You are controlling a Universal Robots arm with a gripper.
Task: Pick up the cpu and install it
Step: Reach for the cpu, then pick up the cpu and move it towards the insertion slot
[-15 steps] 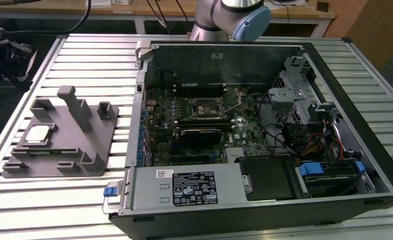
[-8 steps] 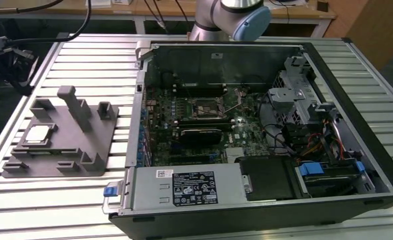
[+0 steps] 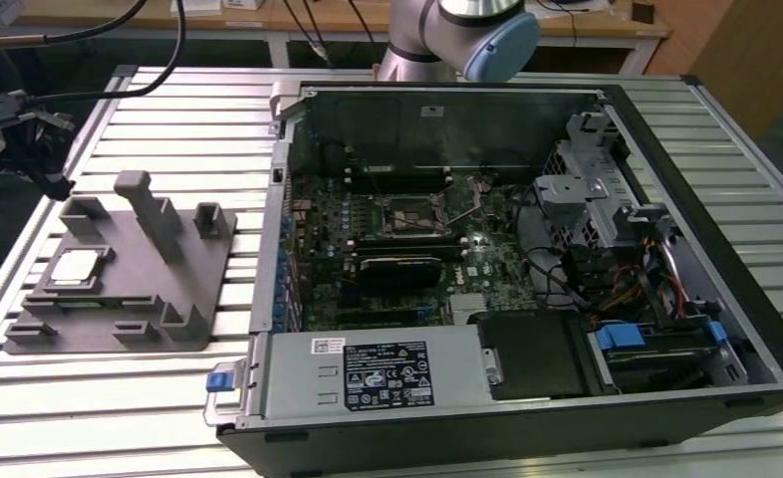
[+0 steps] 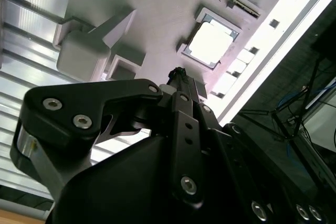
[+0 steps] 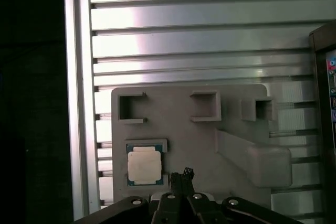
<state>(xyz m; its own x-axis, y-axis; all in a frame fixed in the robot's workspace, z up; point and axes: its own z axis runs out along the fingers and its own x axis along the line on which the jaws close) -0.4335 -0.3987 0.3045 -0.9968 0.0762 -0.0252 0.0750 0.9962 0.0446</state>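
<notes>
A table [image 3: 113, 408] of ribbed aluminium slats, pale and shiny, carries everything. On it lies an open computer case [image 3: 498, 129], a big box of grey sheet metal with black outer walls, set towards the exterior view's right. Inside it are a green circuit board [image 3: 352, 229] crowded with small parts, a square black-framed socket [image 3: 411, 211] near the board's middle, and a boxy silver power supply [image 3: 365, 373] along the near wall. The robot arm [image 3: 451, 35], smooth grey tube with a round blue cap, rises behind the case.

At the exterior view's left, well apart from the socket, sits a flat holder block [image 3: 126, 299] of matt grey plastic with upright posts, a slanted ramp and several square pockets; both wrist views show it too [image 5: 194, 140] [image 4: 157, 19].

The cpu [image 3: 76, 267] lies flat in a square framed pocket midway along the block's side near the table's edge. It is a small square chip with a pale, smooth metal top and a thin darker rim, seen in both wrist views [image 5: 144, 164] [image 4: 211, 44].

The gripper [image 5: 184, 173], black metal links with bright screw heads, has its fingers drawn together to a narrow tip with nothing between them [image 4: 177, 73]. That tip shows just beside the cpu, apart from it, over the bare plastic of the block
</notes>
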